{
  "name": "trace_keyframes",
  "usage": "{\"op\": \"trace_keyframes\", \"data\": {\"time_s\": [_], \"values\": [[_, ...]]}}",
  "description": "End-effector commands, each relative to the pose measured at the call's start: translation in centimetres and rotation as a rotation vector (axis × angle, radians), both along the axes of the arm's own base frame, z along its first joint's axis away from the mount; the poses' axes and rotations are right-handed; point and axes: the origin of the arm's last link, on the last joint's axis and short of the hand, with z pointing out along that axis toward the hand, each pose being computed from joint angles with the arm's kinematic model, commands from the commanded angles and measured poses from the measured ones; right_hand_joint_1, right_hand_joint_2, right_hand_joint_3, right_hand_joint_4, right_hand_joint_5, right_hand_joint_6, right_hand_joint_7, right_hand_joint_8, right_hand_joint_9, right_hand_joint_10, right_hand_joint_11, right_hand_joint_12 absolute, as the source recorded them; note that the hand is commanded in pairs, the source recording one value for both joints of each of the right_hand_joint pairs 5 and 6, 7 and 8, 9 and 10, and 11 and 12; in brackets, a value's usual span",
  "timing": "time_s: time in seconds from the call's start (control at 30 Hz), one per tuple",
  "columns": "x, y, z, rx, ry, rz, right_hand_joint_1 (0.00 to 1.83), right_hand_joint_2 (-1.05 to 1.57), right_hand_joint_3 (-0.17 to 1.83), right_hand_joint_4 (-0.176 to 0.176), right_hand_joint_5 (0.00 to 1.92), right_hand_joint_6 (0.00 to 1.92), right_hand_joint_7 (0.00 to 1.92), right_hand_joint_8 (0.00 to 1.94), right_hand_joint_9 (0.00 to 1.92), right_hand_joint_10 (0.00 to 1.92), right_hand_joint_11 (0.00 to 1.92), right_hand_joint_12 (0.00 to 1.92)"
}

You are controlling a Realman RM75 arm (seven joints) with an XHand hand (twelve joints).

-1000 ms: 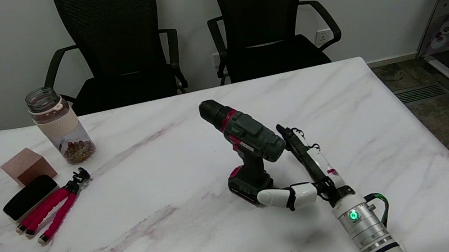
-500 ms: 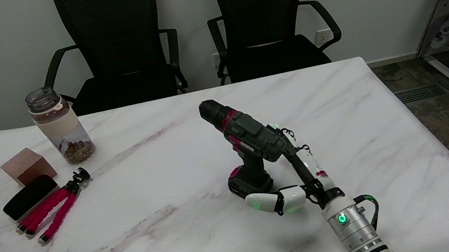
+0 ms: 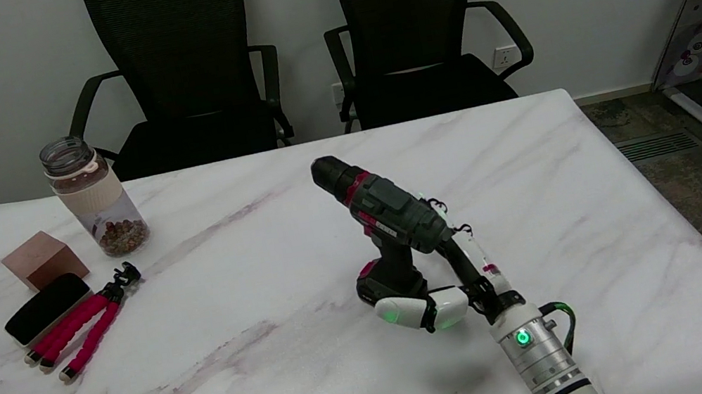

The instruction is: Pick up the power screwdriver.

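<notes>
Your right hand (image 3: 454, 279) is right up against the drill (image 3: 387, 223), which stands on the table (image 3: 268, 382) near the middle. Its thumb reaches past the drill's base, but I cannot tell if it grips.

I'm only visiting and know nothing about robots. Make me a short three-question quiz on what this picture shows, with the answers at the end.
1. True or false: the power screwdriver lies flat on its side on the table.
2. Which thing stands farthest back on the left: A) the wooden block, B) the jar, C) the pink-legged tripod?
3. Fill in: the right hand is next to the screwdriver's ____ end, opposite the chuck.

Key
1. False: it stands upright on its battery base, chuck pointing up and to the left.
2. B, the jar, with dark bits at its bottom.
3. Rear. The white thumb reaches toward the base; whether it touches cannot be told.
</notes>
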Motion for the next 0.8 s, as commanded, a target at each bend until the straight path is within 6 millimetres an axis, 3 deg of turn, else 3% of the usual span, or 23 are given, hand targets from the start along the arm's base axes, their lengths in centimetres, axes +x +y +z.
{"op": "trace_keyframes", "data": {"time_s": [0.03,0.8], "values": [[-1.0,-2.2,-1.0,0.066,-0.117,0.027,0.77,0.07,0.55,-0.087,0.0,0.0,0.0,0.0,0.08,0.08,0.22,0.22],[-1.2,-4.4,-1.3,0.079,-0.168,0.055,0.76,0.07,0.56,-0.054,0.0,0.0,0.0,0.0,0.09,0.09,0.22,0.22]]}}
